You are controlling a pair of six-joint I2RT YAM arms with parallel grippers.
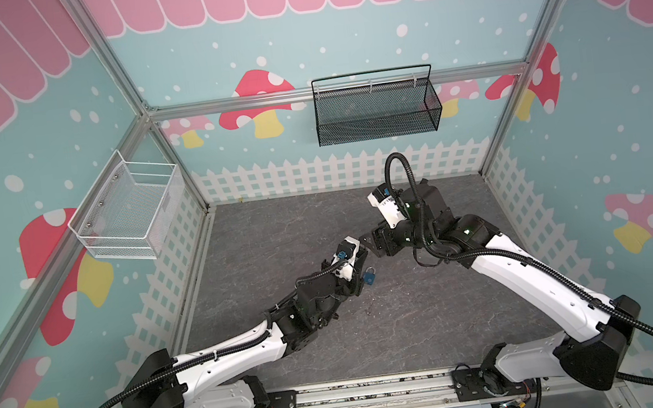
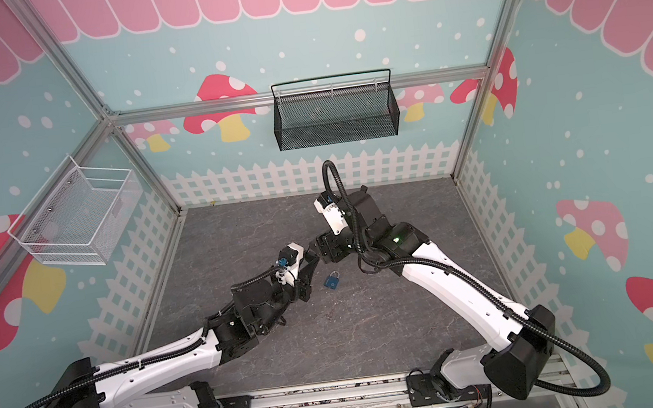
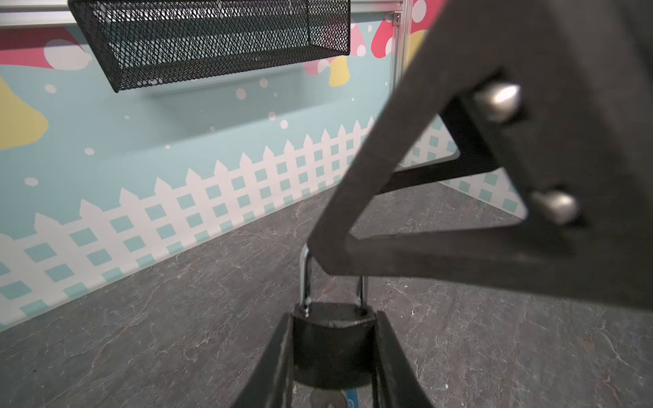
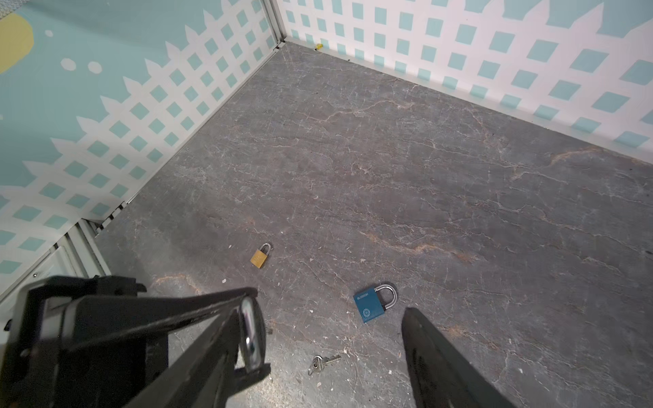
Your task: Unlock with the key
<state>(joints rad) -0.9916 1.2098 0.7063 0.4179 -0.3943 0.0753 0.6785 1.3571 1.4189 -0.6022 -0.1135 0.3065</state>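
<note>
In the left wrist view my left gripper (image 3: 334, 318) is shut on the body of a black padlock (image 3: 332, 349). Its silver shackle (image 3: 304, 279) points away from the wrist. One finger of my right gripper (image 3: 371, 197) hangs right over that shackle. In the right wrist view my right gripper (image 4: 327, 311) stands open, and the shackle (image 4: 252, 335) shines beside one finger. A small silver key (image 4: 323, 364) lies on the floor below the open jaws. In both top views the two grippers (image 1: 363, 251) (image 2: 318, 250) meet tip to tip mid-floor.
A blue padlock (image 4: 371, 305) (image 1: 369, 277) (image 2: 331, 282) lies on the grey floor next to the left gripper. A brass padlock (image 4: 260, 256) lies farther off. A black mesh basket (image 1: 374, 107) hangs on the back wall and a white wire basket (image 1: 129, 213) on the left wall.
</note>
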